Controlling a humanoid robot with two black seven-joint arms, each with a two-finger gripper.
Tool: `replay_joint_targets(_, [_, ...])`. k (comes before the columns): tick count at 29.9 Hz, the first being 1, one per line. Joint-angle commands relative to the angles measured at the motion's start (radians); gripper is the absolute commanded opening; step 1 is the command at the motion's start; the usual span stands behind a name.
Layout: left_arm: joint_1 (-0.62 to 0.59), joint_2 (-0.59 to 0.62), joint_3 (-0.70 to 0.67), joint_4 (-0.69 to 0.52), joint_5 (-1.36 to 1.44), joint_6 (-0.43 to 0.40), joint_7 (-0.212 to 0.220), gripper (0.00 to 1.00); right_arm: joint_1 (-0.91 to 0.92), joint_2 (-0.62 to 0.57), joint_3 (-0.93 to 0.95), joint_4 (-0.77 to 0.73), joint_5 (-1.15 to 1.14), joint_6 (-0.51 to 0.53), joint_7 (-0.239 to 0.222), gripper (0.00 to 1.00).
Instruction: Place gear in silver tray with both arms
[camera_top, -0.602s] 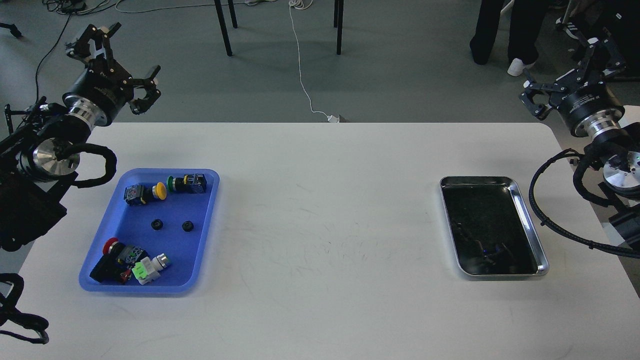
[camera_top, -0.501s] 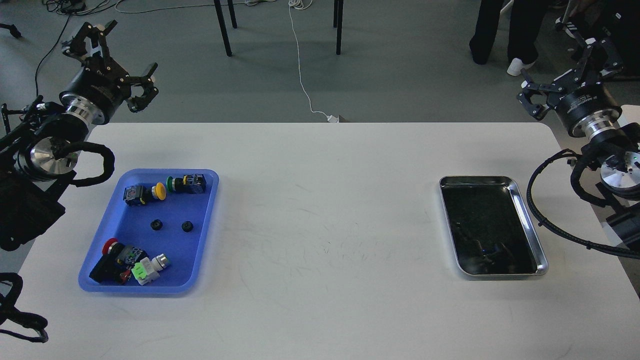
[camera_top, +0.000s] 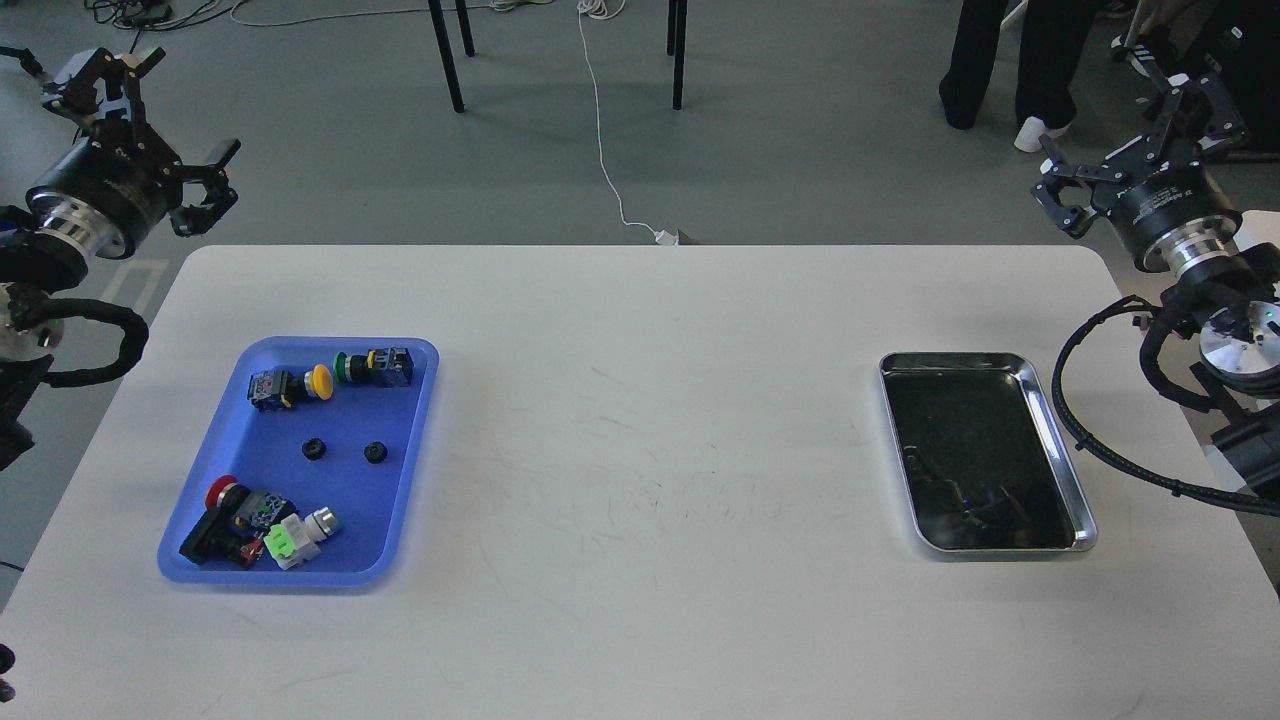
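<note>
L arm has pulled back a lot vs half a sec ago: its gripper (camera_top: 150, 125) now sits further left, well off the table's far-left corner, over the floor. Fingers spread wide, holding nothing. Less of the L arm shows now; the cable loop has slid toward the left edge. R gripper (camera_top: 1135, 130) barely shifted, past the far-right corner, also wide and holding nothing. Trays and parts look unmoved.

Silver tray (camera_top: 1060, 440) lies on the right part of the table, nothing in it, dark bottom only mirroring. Blue tray (camera_top: 410, 450) lies on the left, well apart from it. Two small black gears (camera_top: 315, 450) sit in the blue tray's middle, near each other, not touching. Far end: yellow-cap button (camera_top: 318, 380) and green-cap button (camera_top: 345, 367) w/ dark bodies. Near end: red-cap button (camera_top: 220, 492) in a clump w/ other switch parts, incl. a lime-green block (camera_top: 282, 543).

Table (camera_top: 650, 500) is white w/ rounded corners, faint scuffs mid-surface. Beyond it grey floor, a white cable (camera_top: 600, 130) running to a plug near the far table edge, black chair legs (camera_top: 450, 60), dark cables top left. Top right: someone's dark trouser legs and a white shoe (camera_top: 1040, 132).
</note>
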Motion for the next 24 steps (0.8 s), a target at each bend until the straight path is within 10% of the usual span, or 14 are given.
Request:
replay_joint_targets(1, [0.003, 0.100, 0.001, -0.078, 0.135, 0.000, -0.002, 0.98, -0.001, -0.013, -0.001, -0.009, 0.000, 0.000, 0.000, 1.00])
replay_joint_targets(8, [0.038, 0.292, 0.004, -0.313, 0.437, 0.000, -0.008, 0.94, -0.006, -0.013, -0.005, -0.032, 0.000, 0.000, 0.000, 1.00])
replay_joint_targets(17, [0.040, 0.404, 0.007, -0.517, 0.860, 0.000, -0.171, 0.81, -0.032, -0.002, -0.011, -0.029, 0.000, 0.000, 0.009, 1.00])
replay_joint_targets(24, [0.046, 0.437, 0.120, -0.589, 1.185, 0.000, -0.191, 0.79, -0.033, -0.002, -0.013, -0.029, -0.002, 0.000, 0.009, 1.00])
